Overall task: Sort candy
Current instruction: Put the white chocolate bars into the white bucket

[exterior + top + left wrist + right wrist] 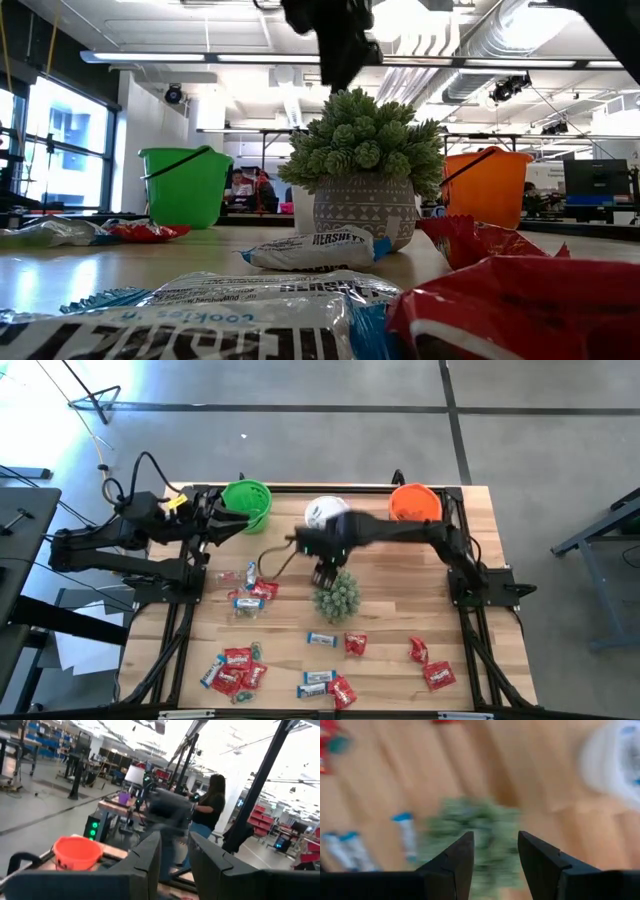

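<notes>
Candy lies scattered on the wooden table: red pieces (237,670) and blue-and-white pieces (320,639) toward the near edge, and a small cluster (250,592) left of centre. In the low view a white piece (315,250) and a red one (500,300) lie close to the camera. My right gripper (325,573) (495,837) hangs open, pointing down, above the spiky green plant (337,596). It holds nothing. My left gripper (218,522) (175,840) stands open and level beside the green cup (247,503), with nothing between its fingers.
The green cup, a white cup (325,512) and an orange cup (415,502) stand in a row along the table's far edge. The plant in its patterned pot (365,210) stands at the table's middle. A person (207,805) stands in the room beyond the table.
</notes>
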